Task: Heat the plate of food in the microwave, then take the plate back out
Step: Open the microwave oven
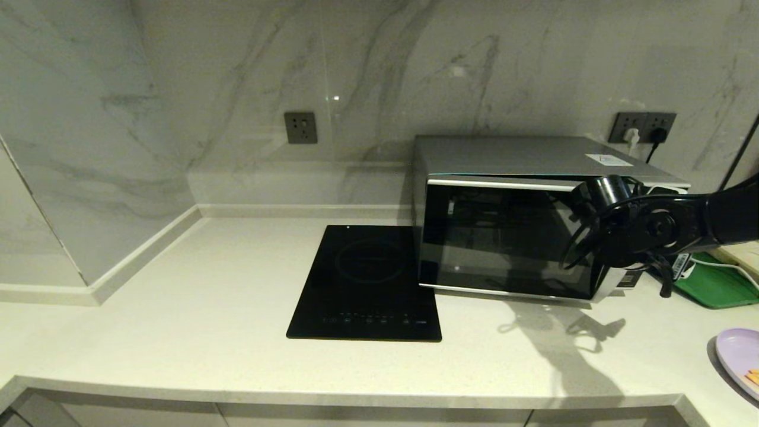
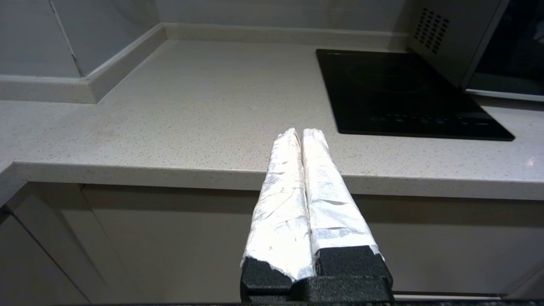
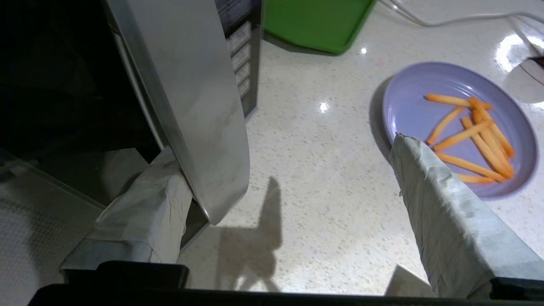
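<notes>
Right wrist view puts me right at the microwave (image 3: 178,97): one of my wrapped fingers (image 3: 144,212) is in front of the dark glass by the free edge of its silver door, the other one stands well out over the counter (image 3: 306,182), so my right gripper (image 3: 272,178) is spread wide with the door edge between the two, nothing clamped. The door looks cracked a little off the body here, dark glass to one side, the button panel just beyond it. From the head view my right arm reaches across the front right corner of the microwave, and the door there still reads as nearly flush, so I'd call this the very start of the opening pull.

And the plate of food (image 3: 459,127)? Not in yet. It sits on the counter to the right of the microwave, near the front edge, orange sticks scattered on the lavender dish, apart from everything. A green tray (image 3: 318,21) lies further back beside the microwave, a white cable trailing past it.

My left gripper (image 2: 301,135) hangs off the front of the counter, its foil-wrapped fingers pressed together on nothing, well clear of the black cooktop (image 2: 399,93). Parked, I'd say.

So the tally, as I judge it: almost nothing done. Door to swing wide, plate to carry in, door shut, heat, then open again and bring it back out.
</notes>
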Robot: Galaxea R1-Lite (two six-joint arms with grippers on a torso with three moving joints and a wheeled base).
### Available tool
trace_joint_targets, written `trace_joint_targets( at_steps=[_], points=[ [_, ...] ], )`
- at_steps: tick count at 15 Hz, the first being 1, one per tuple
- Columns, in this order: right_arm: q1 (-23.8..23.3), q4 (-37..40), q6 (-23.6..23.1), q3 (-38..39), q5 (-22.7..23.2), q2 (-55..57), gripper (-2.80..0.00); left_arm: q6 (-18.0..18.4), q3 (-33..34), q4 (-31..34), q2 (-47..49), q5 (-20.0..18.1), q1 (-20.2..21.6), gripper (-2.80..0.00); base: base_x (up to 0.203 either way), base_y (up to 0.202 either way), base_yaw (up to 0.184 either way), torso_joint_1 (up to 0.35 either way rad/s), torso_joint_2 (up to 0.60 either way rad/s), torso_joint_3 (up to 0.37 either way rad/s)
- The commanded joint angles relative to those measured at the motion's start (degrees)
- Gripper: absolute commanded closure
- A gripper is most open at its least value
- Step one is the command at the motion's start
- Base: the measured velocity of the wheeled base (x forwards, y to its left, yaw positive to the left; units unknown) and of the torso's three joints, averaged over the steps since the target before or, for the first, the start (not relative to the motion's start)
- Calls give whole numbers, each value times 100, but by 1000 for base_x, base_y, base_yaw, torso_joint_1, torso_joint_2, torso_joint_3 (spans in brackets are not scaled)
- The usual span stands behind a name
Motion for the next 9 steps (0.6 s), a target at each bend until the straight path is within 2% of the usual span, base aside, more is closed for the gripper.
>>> trace_joint_targets(
  at_steps=[1, 5, 8, 9],
  points=[
    [3, -15, 76, 216, -37, -223, -280, -4, 1, -1, -9, 0, 6, 0, 0, 0, 0, 0, 0, 0],
    [297, -21, -38, 276, 116, -382, -280, -4, 1, -1, -1, 0, 6, 0, 0, 0, 0, 0, 0, 0],
    [889, -20, -296, 296, 563, -857, -280, -4, 1, -1, 0, 0, 6, 0, 0, 0, 0, 0, 0, 0],
    [1180, -17, -410, 321, 693, -1109, 0, -4, 1, -1, -5, 0, 6, 0, 0, 0, 0, 0, 0, 0]
  ],
)
